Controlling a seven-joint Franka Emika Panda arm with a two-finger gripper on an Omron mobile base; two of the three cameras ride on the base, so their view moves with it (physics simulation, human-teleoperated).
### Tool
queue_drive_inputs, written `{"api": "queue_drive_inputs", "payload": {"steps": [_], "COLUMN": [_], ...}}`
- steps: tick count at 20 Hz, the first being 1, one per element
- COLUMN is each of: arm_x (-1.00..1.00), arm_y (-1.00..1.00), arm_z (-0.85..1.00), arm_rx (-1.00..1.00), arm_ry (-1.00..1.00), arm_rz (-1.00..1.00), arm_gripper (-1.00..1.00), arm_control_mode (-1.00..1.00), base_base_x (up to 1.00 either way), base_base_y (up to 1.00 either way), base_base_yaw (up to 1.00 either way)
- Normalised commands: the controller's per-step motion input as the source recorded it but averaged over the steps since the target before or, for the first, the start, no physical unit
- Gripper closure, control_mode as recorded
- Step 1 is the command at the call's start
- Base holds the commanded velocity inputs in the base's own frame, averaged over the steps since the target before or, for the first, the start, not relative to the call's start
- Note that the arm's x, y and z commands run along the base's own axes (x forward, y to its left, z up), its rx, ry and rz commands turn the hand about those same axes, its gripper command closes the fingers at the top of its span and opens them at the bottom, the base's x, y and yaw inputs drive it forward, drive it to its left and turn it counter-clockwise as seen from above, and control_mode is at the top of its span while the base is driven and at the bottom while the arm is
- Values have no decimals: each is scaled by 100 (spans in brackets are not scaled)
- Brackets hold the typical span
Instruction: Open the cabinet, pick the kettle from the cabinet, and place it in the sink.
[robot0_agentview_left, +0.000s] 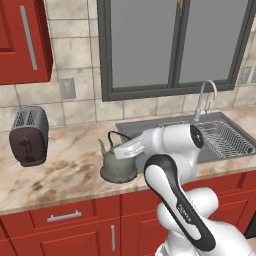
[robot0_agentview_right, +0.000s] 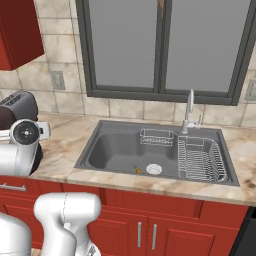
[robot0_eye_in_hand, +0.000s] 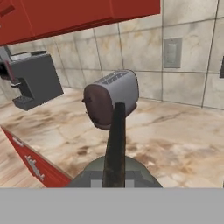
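Kettle (robot0_agentview_left: 118, 167), squat grey-green dome, is sitting near the marbled counter's (robot0_agentview_left: 60, 170) front edge, its dark arched handle pinched in the tool (robot0_agentview_left: 125, 149).

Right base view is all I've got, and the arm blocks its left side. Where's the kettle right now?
Observer: The kettle sits on the counter, between the toaster and the sink; the left base view shows it.
Operator: Does the claw have it?
Observer: Yes, the claw is shut on the kettle's dark arched handle from the side.
Operator: Anything further along past the toaster?
Observer: A dark coffee machine stands on the counter beyond it, under the red wall cabinets, in the hand view.
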Motion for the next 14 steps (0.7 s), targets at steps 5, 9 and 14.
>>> {"api": "queue_drive_inputs", "payload": {"steps": [5, 9, 14], "arm_x": [0, 0, 1], "arm_y": [-23, -33, -29], "arm_z": [0, 0, 0], "arm_rx": [7, 10, 3], "arm_ry": [0, 8, 14], "arm_rz": [-25, -33, -33], "arm_gripper": [100, 100, 100], "arm_control_mode": [-100, -100, -100], "base_base_x": [0, 0, 0], "base_base_y": [0, 0, 0], "base_base_yaw": [0, 0, 0]}}
